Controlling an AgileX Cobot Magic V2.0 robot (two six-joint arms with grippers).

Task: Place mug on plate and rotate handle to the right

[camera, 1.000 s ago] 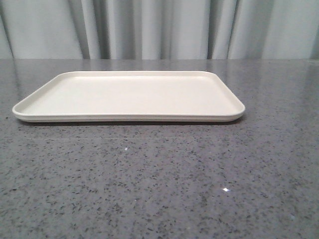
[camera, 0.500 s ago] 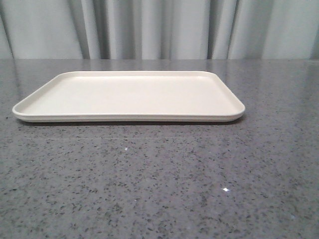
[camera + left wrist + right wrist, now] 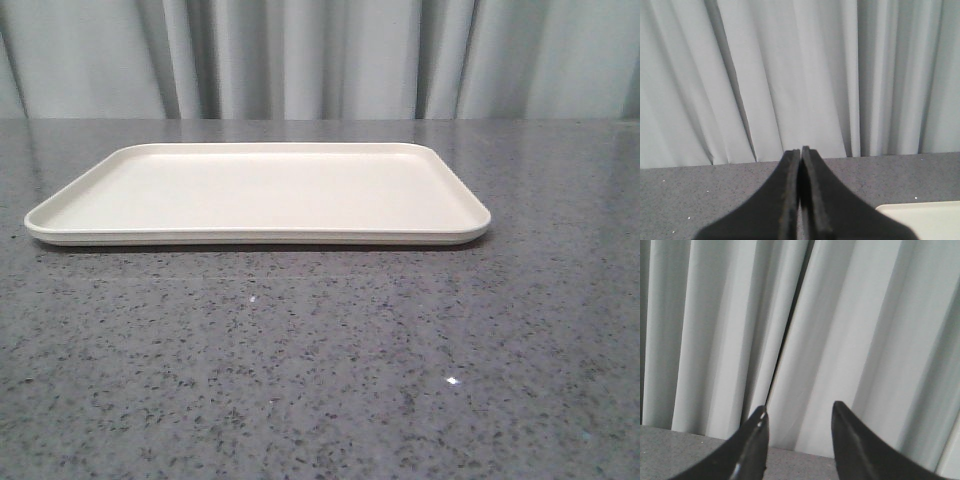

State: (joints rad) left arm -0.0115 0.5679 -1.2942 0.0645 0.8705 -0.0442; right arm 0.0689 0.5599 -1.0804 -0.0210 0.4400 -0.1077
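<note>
A grey speckled table [image 3: 320, 370] is seen filling the front view, backed by a pale pleated curtain [image 3: 320, 55]. The plate [image 3: 258, 192] is laid flat on the table, towards the far side, with nothing on it. The mug is not seen in any view. The left gripper [image 3: 801, 152] is held with its jaws pressed together, empty. The right gripper [image 3: 799, 412] is held with its jaws parted, empty, facing the curtain.

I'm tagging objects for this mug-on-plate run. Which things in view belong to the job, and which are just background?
Belongs to the job:
- plate, bare
- left gripper, shut on nothing
- right gripper, open
- mug: not visible in any view

Just there:
- grey speckled table
- curtain
</note>
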